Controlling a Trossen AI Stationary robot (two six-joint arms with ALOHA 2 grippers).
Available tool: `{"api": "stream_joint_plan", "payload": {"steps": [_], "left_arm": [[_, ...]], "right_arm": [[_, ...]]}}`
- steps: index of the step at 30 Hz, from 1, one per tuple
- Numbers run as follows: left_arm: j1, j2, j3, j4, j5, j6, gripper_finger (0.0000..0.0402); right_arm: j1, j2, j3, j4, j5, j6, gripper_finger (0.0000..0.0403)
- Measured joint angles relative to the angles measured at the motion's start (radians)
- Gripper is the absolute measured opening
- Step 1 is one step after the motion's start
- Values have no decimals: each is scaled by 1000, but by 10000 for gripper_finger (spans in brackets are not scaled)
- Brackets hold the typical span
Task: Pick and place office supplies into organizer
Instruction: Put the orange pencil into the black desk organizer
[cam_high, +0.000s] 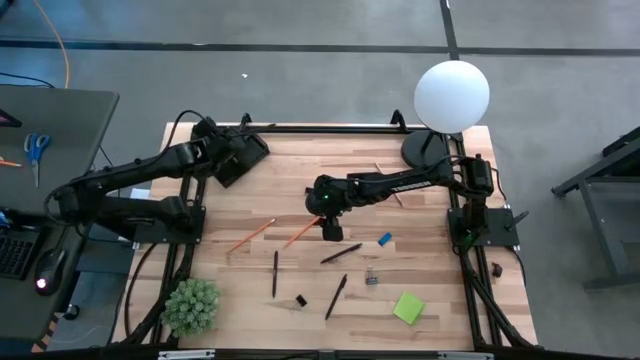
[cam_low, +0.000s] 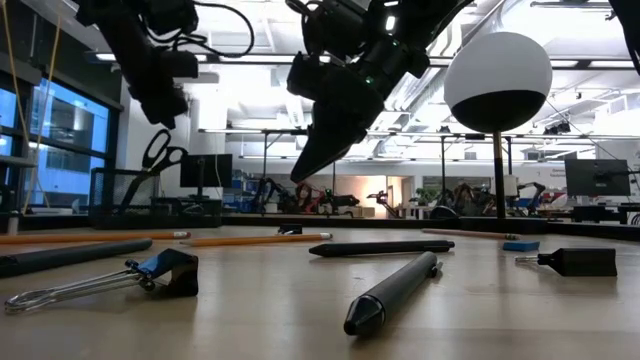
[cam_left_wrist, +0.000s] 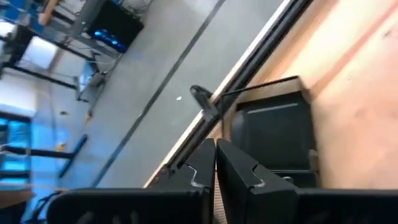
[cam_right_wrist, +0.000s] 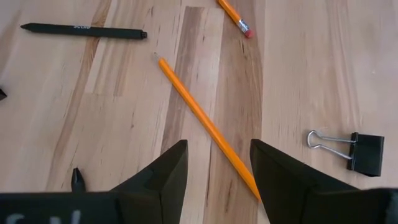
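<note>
My right gripper (cam_right_wrist: 217, 148) hangs open just above an orange pencil (cam_right_wrist: 208, 127) lying flat at the table's middle (cam_high: 300, 234), one finger on each side of it and not touching. My left gripper (cam_left_wrist: 214, 149) is shut, with nothing between its fingers, above the black organizer (cam_left_wrist: 273, 130) at the far left (cam_high: 246, 160). In the low view, small scissors (cam_low: 158, 155) stand slanted below it, handles up; I cannot tell what they rest on. Black pens (cam_high: 341, 253), binder clips (cam_high: 371, 278), a blue eraser (cam_high: 385, 239) and a green sticky pad (cam_high: 408, 307) lie on the table.
A second orange pencil (cam_high: 250, 236) lies left of the first. A binder clip (cam_right_wrist: 357, 152) and a pen (cam_right_wrist: 84, 30) lie close to my right gripper. A green potted plant (cam_high: 190, 305) stands at the near left and a white globe lamp (cam_high: 450, 95) at the far right.
</note>
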Motion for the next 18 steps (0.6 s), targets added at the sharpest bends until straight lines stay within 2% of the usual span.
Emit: {"api": "stream_joint_plan", "payload": {"steps": [13, 18], "left_arm": [[148, 72, 1, 159, 54, 138, 5], [210, 76, 1, 223, 152, 161, 5]], "right_arm": [[0, 0, 0, 0, -1, -5, 165], [0, 0, 0, 2, -1, -7, 165]]}}
